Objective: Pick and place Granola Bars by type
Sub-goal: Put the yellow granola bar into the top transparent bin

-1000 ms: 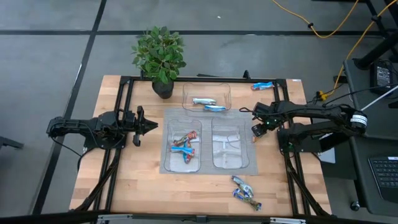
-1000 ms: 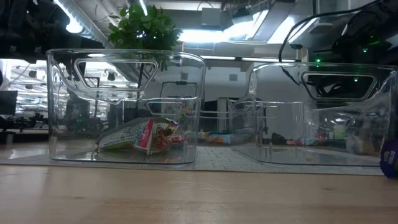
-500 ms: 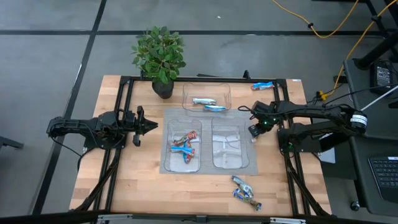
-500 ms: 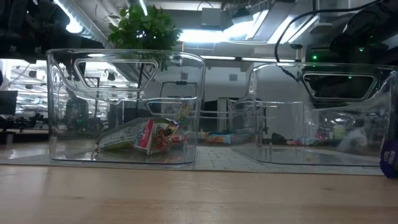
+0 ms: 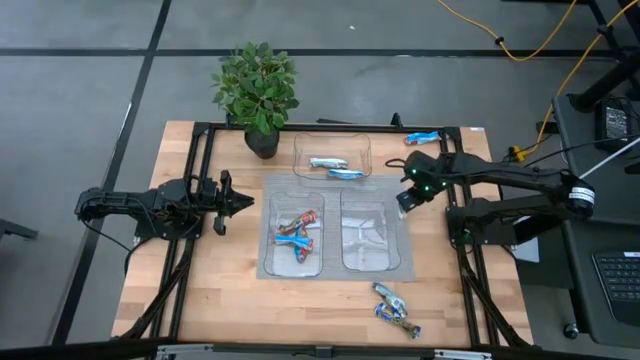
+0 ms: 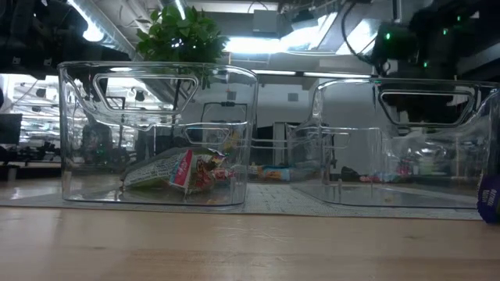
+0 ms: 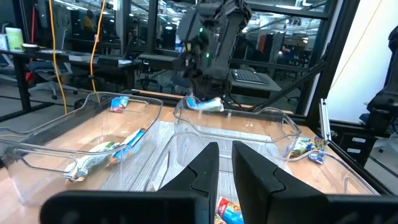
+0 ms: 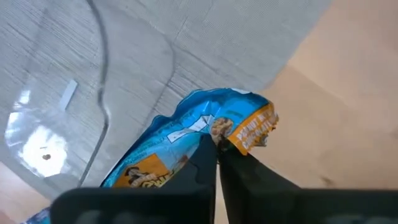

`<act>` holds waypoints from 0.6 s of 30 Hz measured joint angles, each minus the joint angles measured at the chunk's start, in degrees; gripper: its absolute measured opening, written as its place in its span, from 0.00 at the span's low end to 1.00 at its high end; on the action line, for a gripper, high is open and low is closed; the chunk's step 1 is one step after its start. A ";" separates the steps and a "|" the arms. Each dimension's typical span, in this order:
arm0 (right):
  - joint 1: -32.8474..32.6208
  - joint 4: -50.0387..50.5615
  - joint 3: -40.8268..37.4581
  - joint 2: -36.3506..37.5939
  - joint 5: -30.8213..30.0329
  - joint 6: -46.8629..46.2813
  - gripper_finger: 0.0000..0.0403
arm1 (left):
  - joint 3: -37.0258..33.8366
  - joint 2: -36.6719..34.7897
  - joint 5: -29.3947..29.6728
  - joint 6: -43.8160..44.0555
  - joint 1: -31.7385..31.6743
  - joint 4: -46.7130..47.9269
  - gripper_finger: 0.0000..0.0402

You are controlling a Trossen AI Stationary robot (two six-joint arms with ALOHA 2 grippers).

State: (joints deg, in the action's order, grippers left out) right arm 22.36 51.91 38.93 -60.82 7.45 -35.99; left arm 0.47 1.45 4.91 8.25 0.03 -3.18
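Right claw: our right gripper (image 8: 216,144) is clenched on a blue bar (image 8: 186,140), pinching it across the body, and hangs over the mat edge just beside the right tray (image 5: 370,232).
Left claw: our left gripper (image 5: 243,201) waits left of the mat with fingers nearly together and nothing between them.
Slip risk: we judge the pinch thin; the bar lies crosswise in the fingertips and could slide out on a quick swing.
Snag risk: if we carry it low, a protruding end could catch a tray wall and be pulled free.
Sorting risk: the left tray (image 5: 297,234) holds blue-and-red bars, the far tray (image 5: 331,156) two paler ones; dropping short means the wrong type.
Still loose: one bar (image 5: 423,138) at the far edge, a few (image 5: 394,308) near the front.
Nearby: plant (image 5: 257,88) by the far tray, out of our path.
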 joint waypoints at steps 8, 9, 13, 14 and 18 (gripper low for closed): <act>-2.02 11.42 9.65 4.03 -6.04 0.36 0.03 | 0.00 0.00 0.00 0.00 -0.02 0.00 0.11; -2.30 12.28 10.82 4.68 -6.30 0.51 0.03 | 0.00 0.00 0.00 0.00 -0.01 0.00 0.11; -3.77 13.52 15.30 7.39 -7.00 1.51 0.02 | 0.00 0.00 0.00 0.00 0.00 0.00 0.11; -4.37 13.51 16.38 8.09 -6.99 2.22 0.02 | 0.00 0.00 0.00 0.00 -0.01 0.00 0.11; -7.81 12.00 20.09 10.25 -6.96 8.76 0.02 | 0.00 0.00 0.00 0.00 -0.01 0.00 0.11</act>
State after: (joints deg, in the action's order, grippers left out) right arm 14.55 63.91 59.02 -50.57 0.49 -27.23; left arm 0.47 1.45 4.91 8.25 0.02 -3.18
